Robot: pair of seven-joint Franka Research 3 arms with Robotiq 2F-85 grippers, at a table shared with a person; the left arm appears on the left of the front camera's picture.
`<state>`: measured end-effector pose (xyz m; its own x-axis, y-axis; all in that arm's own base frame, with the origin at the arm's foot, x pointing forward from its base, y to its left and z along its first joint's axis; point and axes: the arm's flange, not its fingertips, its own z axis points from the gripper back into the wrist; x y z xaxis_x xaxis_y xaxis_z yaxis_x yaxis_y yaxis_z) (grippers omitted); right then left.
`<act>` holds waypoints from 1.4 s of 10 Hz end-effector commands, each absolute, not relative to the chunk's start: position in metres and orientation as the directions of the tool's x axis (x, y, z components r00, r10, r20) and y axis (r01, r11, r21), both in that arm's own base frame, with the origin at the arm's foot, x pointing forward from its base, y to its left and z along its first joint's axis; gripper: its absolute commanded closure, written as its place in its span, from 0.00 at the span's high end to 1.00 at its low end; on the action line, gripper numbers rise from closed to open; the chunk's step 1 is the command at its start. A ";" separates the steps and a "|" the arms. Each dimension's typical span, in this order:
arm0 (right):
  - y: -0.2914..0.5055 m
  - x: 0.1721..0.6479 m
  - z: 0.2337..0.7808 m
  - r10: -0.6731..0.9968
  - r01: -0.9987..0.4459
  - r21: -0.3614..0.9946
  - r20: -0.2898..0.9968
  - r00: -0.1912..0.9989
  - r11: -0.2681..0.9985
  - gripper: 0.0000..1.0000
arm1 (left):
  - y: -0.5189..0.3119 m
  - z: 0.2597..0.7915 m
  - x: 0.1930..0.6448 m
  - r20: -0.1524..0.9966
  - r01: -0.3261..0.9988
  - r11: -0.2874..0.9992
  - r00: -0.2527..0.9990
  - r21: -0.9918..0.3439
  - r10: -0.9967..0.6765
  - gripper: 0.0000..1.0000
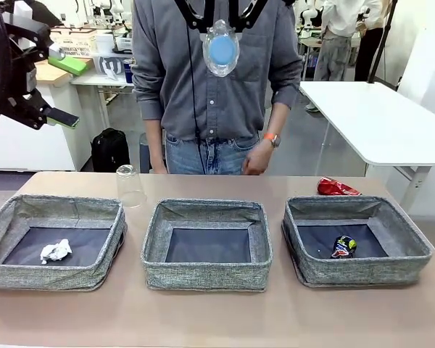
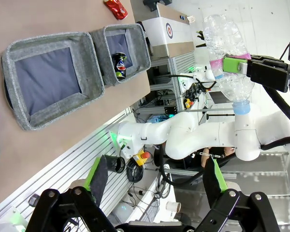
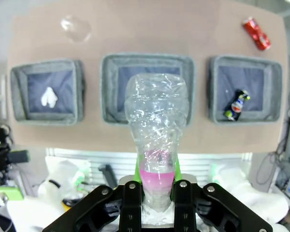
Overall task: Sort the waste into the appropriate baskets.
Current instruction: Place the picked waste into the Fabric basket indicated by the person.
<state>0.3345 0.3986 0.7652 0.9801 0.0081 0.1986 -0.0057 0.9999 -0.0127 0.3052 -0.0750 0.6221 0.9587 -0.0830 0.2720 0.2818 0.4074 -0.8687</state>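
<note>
my right gripper (image 3: 157, 187) is clamped on the clear water bottle (image 3: 157, 116), pinching the crumpled body at the pinkish label. from that wrist camera the bottle points to 12 o'clock. it is held high over the table (image 1: 203, 319) and overlaps the middle basket (image 3: 147, 58) in the picture.

my left gripper (image 2: 157, 178) is spread wide with nothing between its green pads (image 2: 99, 175). in the front view it sits up at 10 o'clock, well above the table. its wrist camera shows the right arm's gripper at 2 o'clock with the bottle in it, the bluish neck end toward 5 o'clock.

the three grey woven bins stand in a row on the table. the left basket (image 1: 51, 275) holds a crumpled white tissue (image 1: 56, 251) on its dark bottom, toward the 6 o'clock side. the right basket (image 1: 362, 272) holds a dark drink can (image 1: 344, 246), lying near the middle of its floor.

a clear plastic cup (image 1: 130, 186) stands upside down on the table at the left basket's 1 o'clock, just beside its far rim. a crushed red can (image 1: 337, 188) lies on the table at 12 o'clock from the right basket, just behind its far rim.

a person (image 1: 217, 87) in a grey shirt stands at the far side at 12 o'clock, one hand (image 1: 257, 161) hanging near the table edge.
</note>
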 end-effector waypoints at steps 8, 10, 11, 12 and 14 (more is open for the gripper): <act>0.397 0.333 0.767 0.012 -0.012 -0.001 0.204 0.979 1.000 0.23 | -0.075 0.622 0.305 0.291 0.302 0.387 0.953 -0.871 -0.089 1.00; 0.397 0.333 0.767 0.012 -0.012 -0.001 0.204 0.979 1.000 0.23 | -0.075 0.622 0.305 0.291 0.302 0.387 0.953 -0.871 -0.089 1.00; 0.397 0.333 0.767 0.012 -0.012 -0.001 0.204 0.979 1.000 0.23 | -0.075 0.622 0.305 0.291 0.302 0.387 0.953 -0.871 -0.089 1.00; 0.397 0.333 0.767 0.012 -0.012 -0.001 0.204 0.979 1.000 0.23 | -0.075 0.622 0.305 0.291 0.302 0.387 0.953 -0.871 -0.089 1.00; 0.400 0.346 0.728 0.030 -0.012 -0.074 0.241 0.970 0.997 0.23 | -0.075 0.622 0.305 0.291 0.302 0.387 0.953 -0.871 -0.089 1.00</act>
